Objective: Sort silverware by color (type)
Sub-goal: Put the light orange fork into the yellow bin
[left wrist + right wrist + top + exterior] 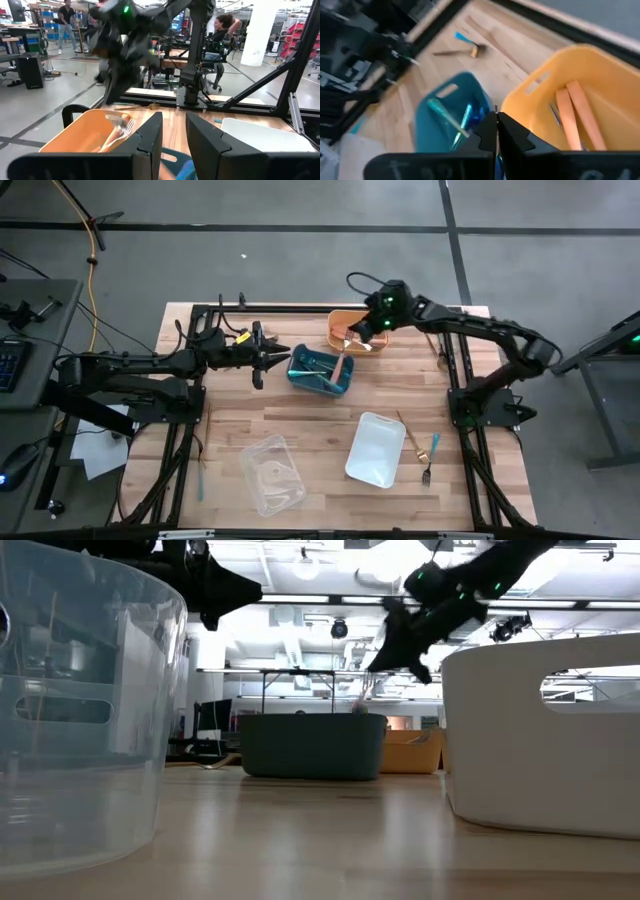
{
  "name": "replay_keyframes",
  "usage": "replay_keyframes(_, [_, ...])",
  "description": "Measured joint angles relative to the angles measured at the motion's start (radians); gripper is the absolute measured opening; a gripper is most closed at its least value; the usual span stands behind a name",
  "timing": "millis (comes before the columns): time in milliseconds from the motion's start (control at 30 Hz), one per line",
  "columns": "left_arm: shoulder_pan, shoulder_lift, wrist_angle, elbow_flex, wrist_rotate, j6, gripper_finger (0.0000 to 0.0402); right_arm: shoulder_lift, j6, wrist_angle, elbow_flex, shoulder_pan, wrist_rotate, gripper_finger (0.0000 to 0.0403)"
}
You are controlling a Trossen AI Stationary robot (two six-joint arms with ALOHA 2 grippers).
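Right hand (pixel 367 340), shut, hangs seemingly over orange bin's (pixel 345 318) edge.

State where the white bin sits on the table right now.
In the high view, the white bin lies on the table's near right part, between the clear bin and two loose utensils.

I saw a smooth wood bench (pixel 300 420), one glossy clear plastic bin (pixel 272 474), another matt white (pixel 375 448).

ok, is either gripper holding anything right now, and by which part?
Left gripper: open, nothing between its fingers. Right gripper: shut above the orange bin; a utensil is clamped by its metal end.
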Motion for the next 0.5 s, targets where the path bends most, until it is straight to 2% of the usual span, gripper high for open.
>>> replay_keyframes(133, [0.000, 0.000, 0.000, 0.000, 0.000, 0.000, 0.0078, -0.135, -0.024, -0.076, 0.000, 0.000, 0.017, 0.0002])
replay_keyframes(367, [0.000, 0.000, 0.002, 0.000, 0.000, 0.000, 0.0079, -0.325, -0.043, -0.128, 0.000, 0.000, 0.136, 0.0001])
replay_keyframes(500, [0.000, 0.000, 0.005, 0.000, 0.000, 0.000, 0.0076, -0.384, -0.051, -0.131, 0.000, 0.017, 0.264, 0.0001])
